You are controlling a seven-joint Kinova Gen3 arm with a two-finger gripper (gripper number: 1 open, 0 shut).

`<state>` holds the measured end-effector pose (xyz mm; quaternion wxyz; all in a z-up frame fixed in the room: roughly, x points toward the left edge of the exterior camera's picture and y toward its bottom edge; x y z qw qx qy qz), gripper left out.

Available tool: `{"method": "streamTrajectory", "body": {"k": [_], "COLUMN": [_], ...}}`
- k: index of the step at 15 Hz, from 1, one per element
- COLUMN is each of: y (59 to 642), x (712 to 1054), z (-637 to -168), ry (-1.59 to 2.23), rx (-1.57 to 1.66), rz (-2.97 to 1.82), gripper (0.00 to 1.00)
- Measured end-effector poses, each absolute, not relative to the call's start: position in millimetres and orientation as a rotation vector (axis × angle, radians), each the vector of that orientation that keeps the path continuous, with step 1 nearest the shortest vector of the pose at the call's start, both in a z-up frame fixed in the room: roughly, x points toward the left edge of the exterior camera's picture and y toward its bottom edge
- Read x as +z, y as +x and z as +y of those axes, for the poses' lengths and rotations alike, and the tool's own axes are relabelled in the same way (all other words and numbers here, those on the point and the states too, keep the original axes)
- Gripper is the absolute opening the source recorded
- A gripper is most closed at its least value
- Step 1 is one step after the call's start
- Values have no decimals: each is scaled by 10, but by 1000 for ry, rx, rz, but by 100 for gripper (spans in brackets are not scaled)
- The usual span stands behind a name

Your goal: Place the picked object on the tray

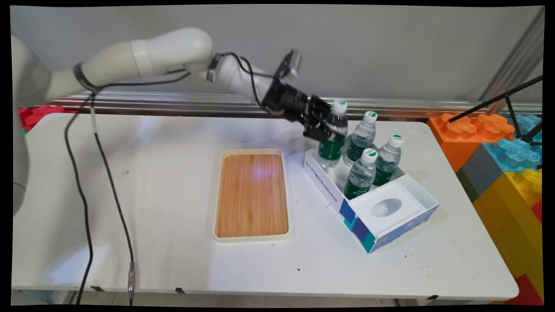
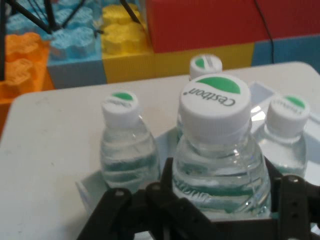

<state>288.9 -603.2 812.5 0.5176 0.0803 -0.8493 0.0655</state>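
Observation:
My gripper (image 1: pixel 329 130) reaches in from the left and is shut on a clear water bottle (image 1: pixel 333 149) with a green label and white cap, at the back left corner of a white and blue cardboard box (image 1: pixel 392 225). In the hand view that bottle (image 2: pixel 215 130) fills the middle, and the black fingers (image 2: pixel 292 195) press against its sides. Three more bottles of the same kind stand upright in the box: one at the back (image 1: pixel 362 136), one to the right (image 1: pixel 389 158) and one nearer the front (image 1: pixel 361 173). The box's front part shows a white insert with an oval hole (image 1: pixel 386 207).
A white tray with a bamboo floor, its rim (image 1: pixel 253 238) near the table's middle, lies left of the box. Large coloured foam blocks (image 1: pixel 503 164) stack beside the table's right end, with a black tripod leg (image 1: pixel 494 102) over them. Black cables (image 1: pixel 108 173) hang from the arm at the left.

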Motion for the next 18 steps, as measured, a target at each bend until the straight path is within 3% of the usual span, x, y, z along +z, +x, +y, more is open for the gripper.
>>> {"method": "streamTrajectory", "body": {"k": [4, 7, 13, 18], "y": [3236, 3634, 4219, 4426], "x": [8587, 8746, 8737, 8535], "z": [-5897, -5796, -5584, -5503], "ry": [280, 360, 402, 362], "rx": [192, 238, 271, 291], "rz": [-2038, -2065, -2121, -2143], "gripper": [0, 0, 0, 0]}}
